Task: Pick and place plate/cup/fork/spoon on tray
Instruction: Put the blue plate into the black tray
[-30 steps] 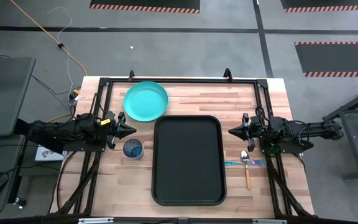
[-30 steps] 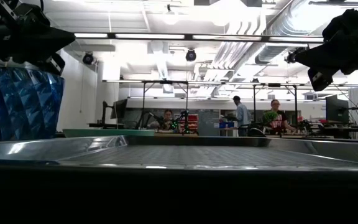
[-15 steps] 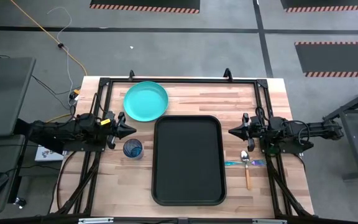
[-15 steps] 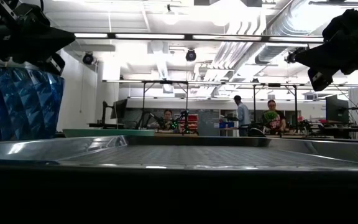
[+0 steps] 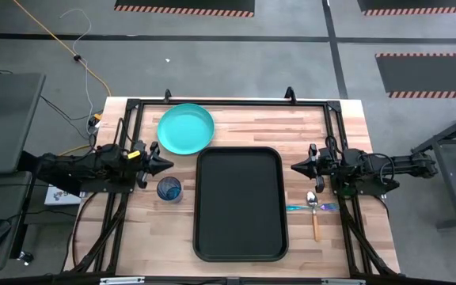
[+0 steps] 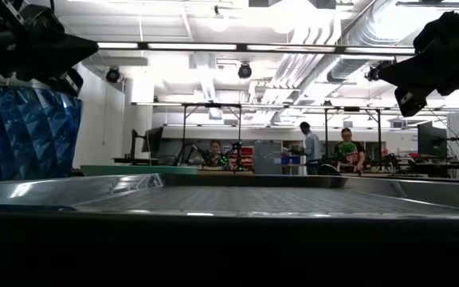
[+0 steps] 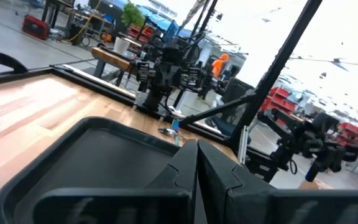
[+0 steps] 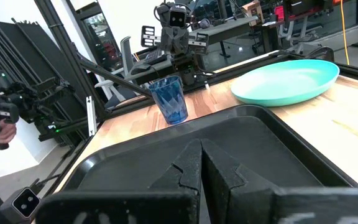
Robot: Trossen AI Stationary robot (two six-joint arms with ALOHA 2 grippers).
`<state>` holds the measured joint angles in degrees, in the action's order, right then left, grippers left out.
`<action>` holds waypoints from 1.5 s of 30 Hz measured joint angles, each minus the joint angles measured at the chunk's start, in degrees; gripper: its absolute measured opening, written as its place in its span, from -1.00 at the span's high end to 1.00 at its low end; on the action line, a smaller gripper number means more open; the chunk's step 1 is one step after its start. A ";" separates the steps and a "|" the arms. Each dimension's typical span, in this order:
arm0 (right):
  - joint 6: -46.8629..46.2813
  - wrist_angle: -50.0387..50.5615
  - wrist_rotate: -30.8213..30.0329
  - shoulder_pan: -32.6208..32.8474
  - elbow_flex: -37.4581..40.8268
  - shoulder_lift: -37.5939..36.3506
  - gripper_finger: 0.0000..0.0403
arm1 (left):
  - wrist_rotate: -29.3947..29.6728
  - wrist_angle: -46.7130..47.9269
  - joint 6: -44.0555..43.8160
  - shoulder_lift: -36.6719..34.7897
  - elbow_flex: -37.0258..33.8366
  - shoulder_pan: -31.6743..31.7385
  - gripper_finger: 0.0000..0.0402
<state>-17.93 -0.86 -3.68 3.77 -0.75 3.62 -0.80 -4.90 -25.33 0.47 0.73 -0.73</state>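
The black tray (image 5: 240,237) lies empty at the table's middle. The teal plate (image 5: 186,128) rests flat on the table beyond the tray's far left corner. The dark-blue cup (image 5: 169,189) stands upright just left of the tray. The spoon (image 5: 315,218), with a silver bowl and an orange handle, lies right of the tray, and the thin teal fork (image 5: 307,207) lies across it. My left gripper (image 5: 169,165) is shut and hovers above the table between plate and cup, pointing at the tray. My right gripper (image 5: 294,167) is shut and hovers right of the tray, just beyond the spoon.
A black frame (image 5: 228,102) runs along the table's far edge and down both sides by the arm bases. People stand at benches in the room behind (image 6: 345,151). Bare wood lies to the right of the plate, beyond the tray (image 5: 275,127).
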 joint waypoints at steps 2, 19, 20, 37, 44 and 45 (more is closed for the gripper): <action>0.00 0.00 0.01 0.00 -0.02 0.01 1.00 | 0.46 -2.82 -0.32 0.03 0.00 0.02 0.98; 0.00 0.01 0.00 -0.02 -0.02 0.02 1.00 | 8.05 35.29 5.54 41.45 40.43 15.84 0.03; 0.00 0.02 0.00 -0.02 0.00 0.02 1.00 | 6.71 38.67 6.26 45.39 42.97 17.58 -0.03; 0.00 0.02 0.00 -0.02 -0.02 0.02 1.00 | -10.91 53.94 29.46 84.99 51.98 25.02 -0.22; 0.00 0.02 0.00 0.00 -0.02 0.02 1.00 | 7.57 51.88 34.01 87.89 51.98 20.85 -0.12; 0.00 0.02 0.01 -0.02 -0.01 0.02 1.00 | 7.87 51.43 34.66 88.16 51.98 20.65 -0.11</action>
<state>-17.93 -0.84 -3.68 3.75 -0.76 3.64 7.08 46.53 9.33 88.63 52.71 19.92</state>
